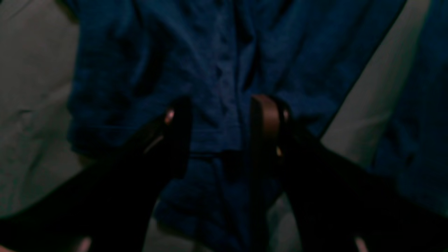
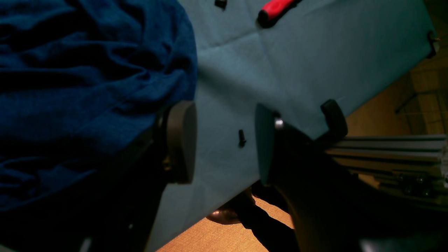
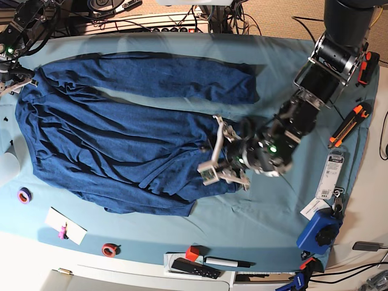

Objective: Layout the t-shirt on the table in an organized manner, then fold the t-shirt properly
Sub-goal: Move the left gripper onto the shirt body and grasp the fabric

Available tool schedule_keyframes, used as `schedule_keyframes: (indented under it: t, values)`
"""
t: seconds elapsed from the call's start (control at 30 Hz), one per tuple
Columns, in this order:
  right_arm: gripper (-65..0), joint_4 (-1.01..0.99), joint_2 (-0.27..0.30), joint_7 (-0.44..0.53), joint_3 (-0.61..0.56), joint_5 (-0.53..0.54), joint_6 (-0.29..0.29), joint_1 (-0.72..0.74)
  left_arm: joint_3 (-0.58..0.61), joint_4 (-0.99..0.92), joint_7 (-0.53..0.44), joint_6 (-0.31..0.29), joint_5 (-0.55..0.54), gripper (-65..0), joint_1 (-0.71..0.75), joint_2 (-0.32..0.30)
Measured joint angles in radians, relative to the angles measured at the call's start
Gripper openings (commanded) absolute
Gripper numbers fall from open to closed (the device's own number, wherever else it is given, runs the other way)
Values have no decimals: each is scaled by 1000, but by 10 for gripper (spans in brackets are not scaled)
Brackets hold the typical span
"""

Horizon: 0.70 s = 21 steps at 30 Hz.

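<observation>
Hovering well above the t-shirt (image 1: 217, 70), the left gripper (image 1: 225, 115) has its jaws apart, nothing clamped. The right gripper (image 2: 225, 140) is likewise spread, over bare teal cloth at the table (image 3: 182, 224) edge just beside the shirt. The navy garment lies spread and wrinkled across the table.

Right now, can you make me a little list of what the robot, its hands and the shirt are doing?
garment: dark navy t-shirt, spread out but wrinkled, not folded
surface: table under a light teal cloth
left hand: open, fingers in the air above the shirt
right hand: open, over bare cloth beside the shirt, holding nothing
near table edges: orange utility knife, red tape roll, purple tape roll, black marker
</observation>
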Motion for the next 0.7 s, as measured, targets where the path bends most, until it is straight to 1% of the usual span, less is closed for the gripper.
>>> schedule_keyframes:
  t: [0.13, 0.23, 0.3, 0.37, 0.43, 0.57, 0.63, 0.7]
  values:
    - [-379, 0, 0, 0, 0, 0, 0, 0, -133, 0, 0, 4, -23, -404, -2, 0]
    - [-379, 0, 0, 0, 0, 0, 0, 0, -210, -2, 19, -47, -21, -404, -3, -3]
    - [-379, 0, 0, 3, 0, 0, 0, 0, -220, -6, 37, -76, -16, -406, 0, -3]
    - [-379, 0, 0, 3, 0, 0, 0, 0, -219, -6, 29, -98, 23, -408, 20, 1]
    - [-379, 0, 0, 3, 0, 0, 0, 0, -218, -6, -32, -98, 70, -408, 59, 1]
    - [-379, 0, 0, 3, 0, 0, 0, 0, -217, -8, -126, -97, 206, -408, 148, 0]
    - [-379, 0, 0, 3, 0, 0, 0, 0, -217, -9, -164, -94, 235, -408, 171, 0]
    - [-379, 0, 0, 4, 0, 0, 0, 0, -217, -9, -183, -94, 245, -408, 175, 0]
